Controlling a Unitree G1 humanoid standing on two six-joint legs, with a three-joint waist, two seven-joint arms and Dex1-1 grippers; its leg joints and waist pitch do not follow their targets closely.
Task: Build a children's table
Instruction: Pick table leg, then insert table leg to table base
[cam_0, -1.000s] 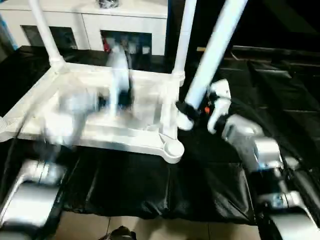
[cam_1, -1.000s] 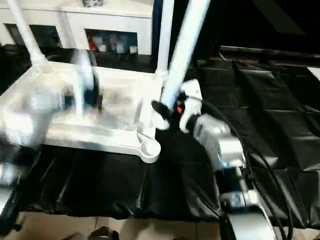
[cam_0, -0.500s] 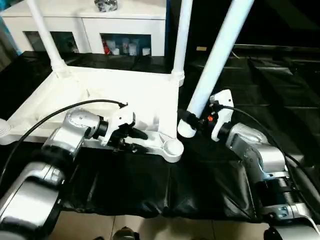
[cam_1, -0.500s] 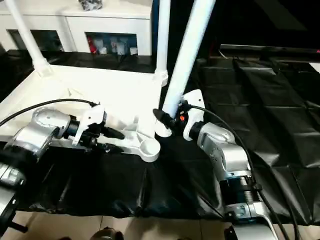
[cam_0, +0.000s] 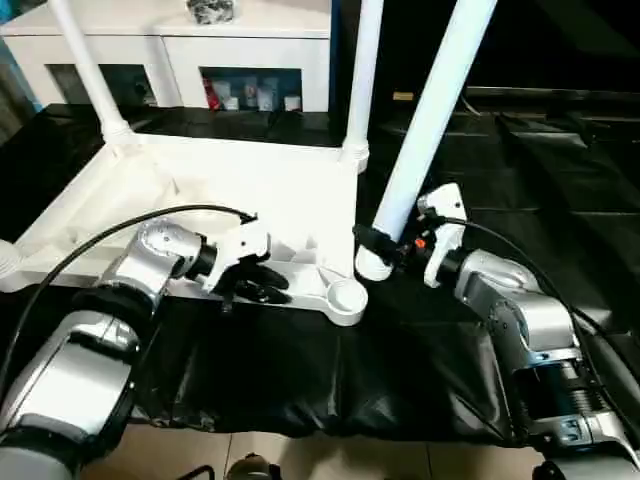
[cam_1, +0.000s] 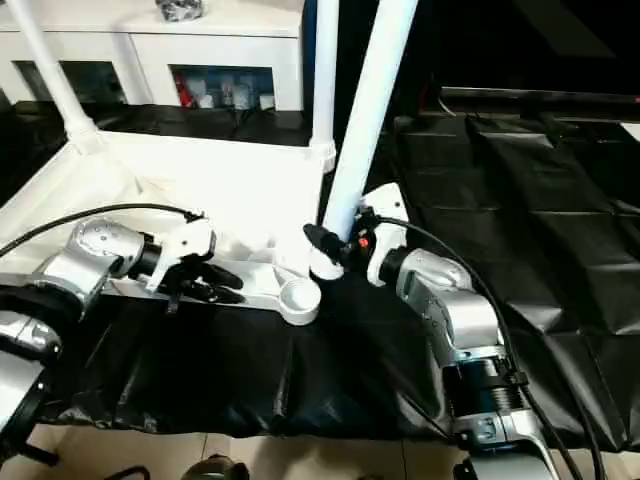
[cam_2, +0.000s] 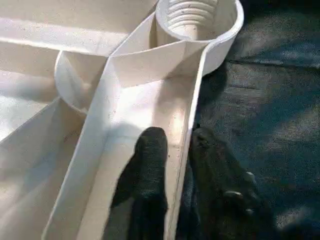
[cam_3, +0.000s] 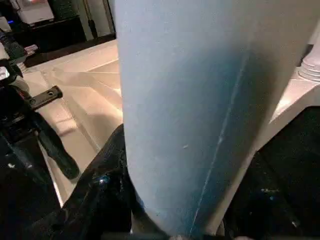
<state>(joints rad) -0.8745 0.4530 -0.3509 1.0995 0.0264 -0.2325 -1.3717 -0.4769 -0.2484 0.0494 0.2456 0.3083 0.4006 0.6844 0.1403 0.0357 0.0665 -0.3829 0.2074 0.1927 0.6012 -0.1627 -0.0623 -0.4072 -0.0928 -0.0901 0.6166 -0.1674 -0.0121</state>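
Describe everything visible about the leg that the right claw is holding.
The leg is a long, smooth white plastic tube, tilted, its top leaning away and out of frame. The right claw grips it near its lower end, which hangs over the black cloth just beside the tabletop's empty corner socket, not yet inserted.

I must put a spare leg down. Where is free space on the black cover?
Free: the black cover to the right of the right gripper, and the strip in front of the tabletop. Crowded: the near corner socket, between the left gripper and the held leg.
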